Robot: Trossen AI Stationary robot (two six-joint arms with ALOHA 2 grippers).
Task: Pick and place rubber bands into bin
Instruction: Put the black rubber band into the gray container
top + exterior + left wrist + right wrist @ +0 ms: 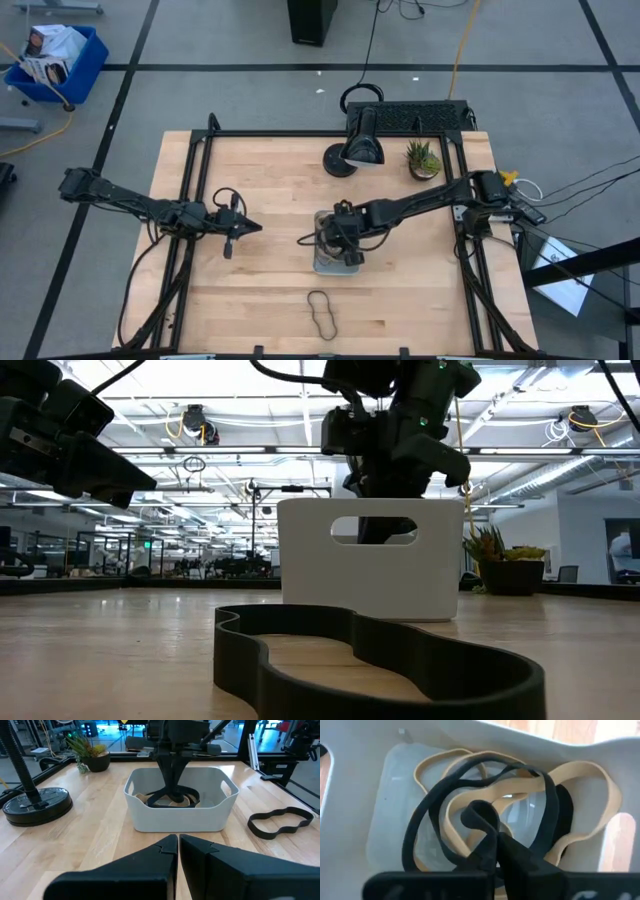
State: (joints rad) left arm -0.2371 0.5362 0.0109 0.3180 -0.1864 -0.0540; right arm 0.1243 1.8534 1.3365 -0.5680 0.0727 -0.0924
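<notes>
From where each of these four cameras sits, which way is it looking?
High view: above, straight down on the table, both arms, bin and one loose rubber band.
Low view: table height, level past that band to the bin.
Left wrist: looks past the left hand, shut, toward the bin.
Right wrist: down into the bin, at piled bands.
All share the bin.

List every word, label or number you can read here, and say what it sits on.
None can be read.
The bin, the dark band on the table and the bands in the bin carry no print.
The box in the blue crate bears print too small to read.
</notes>
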